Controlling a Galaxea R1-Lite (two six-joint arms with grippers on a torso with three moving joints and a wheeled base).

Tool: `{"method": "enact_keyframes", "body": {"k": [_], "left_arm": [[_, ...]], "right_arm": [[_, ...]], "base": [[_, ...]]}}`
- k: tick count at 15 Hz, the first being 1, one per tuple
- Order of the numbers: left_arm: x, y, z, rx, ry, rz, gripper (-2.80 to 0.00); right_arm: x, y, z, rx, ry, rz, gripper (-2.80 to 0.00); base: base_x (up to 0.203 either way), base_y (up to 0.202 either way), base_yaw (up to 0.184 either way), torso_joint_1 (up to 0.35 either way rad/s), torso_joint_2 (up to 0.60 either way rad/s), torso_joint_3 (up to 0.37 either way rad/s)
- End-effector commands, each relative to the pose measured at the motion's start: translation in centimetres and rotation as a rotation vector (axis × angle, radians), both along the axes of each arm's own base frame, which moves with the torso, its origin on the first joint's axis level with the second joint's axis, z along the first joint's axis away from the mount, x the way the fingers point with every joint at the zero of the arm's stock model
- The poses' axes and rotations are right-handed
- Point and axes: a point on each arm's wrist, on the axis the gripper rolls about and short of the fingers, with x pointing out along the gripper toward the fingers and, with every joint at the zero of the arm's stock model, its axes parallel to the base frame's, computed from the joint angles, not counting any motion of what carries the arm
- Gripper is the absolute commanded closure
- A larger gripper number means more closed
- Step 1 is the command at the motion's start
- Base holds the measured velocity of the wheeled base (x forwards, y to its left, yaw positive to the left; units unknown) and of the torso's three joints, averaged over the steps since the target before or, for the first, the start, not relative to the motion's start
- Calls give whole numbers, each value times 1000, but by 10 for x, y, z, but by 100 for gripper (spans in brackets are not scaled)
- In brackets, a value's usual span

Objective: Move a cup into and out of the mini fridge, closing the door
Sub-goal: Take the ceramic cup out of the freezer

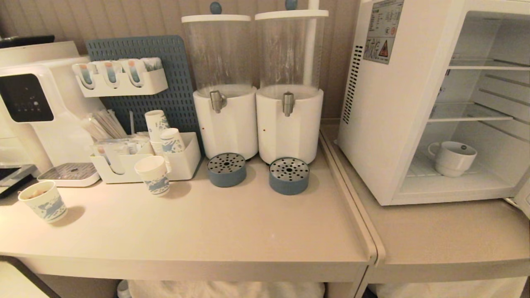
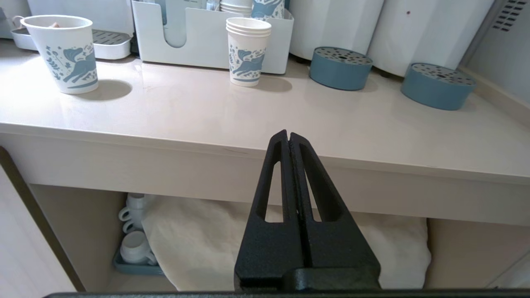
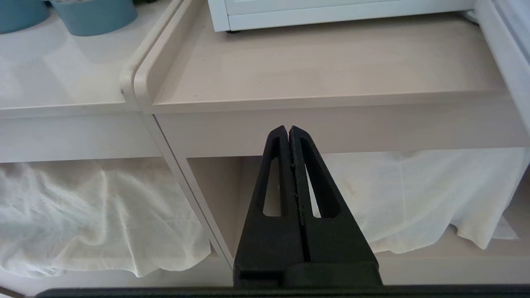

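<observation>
The squat white ceramic cup [image 1: 452,158] with a loop handle and a small round blue logo stands upright on the floor of the white boxy mini fridge [image 1: 389,124], handle turned toward the fridge's left wall. Two bare wire shelves [image 1: 472,114] sit above it. The fridge stands open; only a corner of its pale-framed door [image 1: 522,198] shows at the right edge of the head view, swung out over the bench. On the fridge's side are vent slots and a warning sticker [image 1: 383,33].

The fridge sits on the right-hand beige bench [image 1: 447,236], whose raised lip butts against the left-hand bench [image 1: 207,231]. On the left bench, nearest the fridge, stand two white cylindrical drink dispensers [image 1: 256,82] with two round blue drip trays [image 1: 289,175] before them. Further left are a white organiser box [image 1: 182,161] under a blue pegboard, printed paper cups [image 1: 153,174], and a white machine with a dark panel [image 1: 29,103].

The left tool [image 2: 288,134] hangs below the left bench's front edge, fingers pressed together and empty. The right tool [image 3: 287,129] hangs below the right bench's edge, likewise pressed together, holding nothing. White cloth [image 3: 103,215] drapes beneath both benches.
</observation>
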Motion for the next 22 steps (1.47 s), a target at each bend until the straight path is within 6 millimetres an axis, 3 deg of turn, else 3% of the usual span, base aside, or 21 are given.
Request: {"method": "enact_keyframes", "body": {"k": [1,3,4,7,8,9,12,14,16,19,22], "left_arm": [[3,0,-11,-2,34,0,0],[3,0,-11,-1,34,0,0],[3,0,-11,2,34,0,0],[3,0,-11,7,34,1,0],[3,0,-11,3,35,0,0],[3,0,-11,-1,34,0,0],[3,0,-11,1,36,0,0],[3,0,-11,1,36,0,0],[3,0,-11,1,36,0,0],[3,0,-11,4,37,0,0],[3,0,-11,10,36,1,0]], "right_arm": [[0,0,0,3,0,1,0],[-2,0,9,2,-46,-5,0],[-8,0,25,3,-100,-6,0],[-45,1,112,0,-263,67,0],[-44,2,136,1,-247,96,0],[-30,3,155,4,-189,116,0],[53,3,197,19,-16,127,0],[124,1,207,18,44,56,0],[182,-1,208,12,20,-31,0],[248,0,182,-3,-18,-143,0],[301,7,127,-25,16,-220,0]], "base": [[0,0,0,0,0,0],[0,0,0,0,0,0],[0,0,0,0,0,0],[0,0,0,0,0,0],[0,0,0,0,0,0],[0,0,0,0,0,0],[0,0,0,0,0,0],[0,0,0,0,0,0],[0,0,0,0,0,0],[0,0,0,0,0,0],[0,0,0,0,0,0]]}}
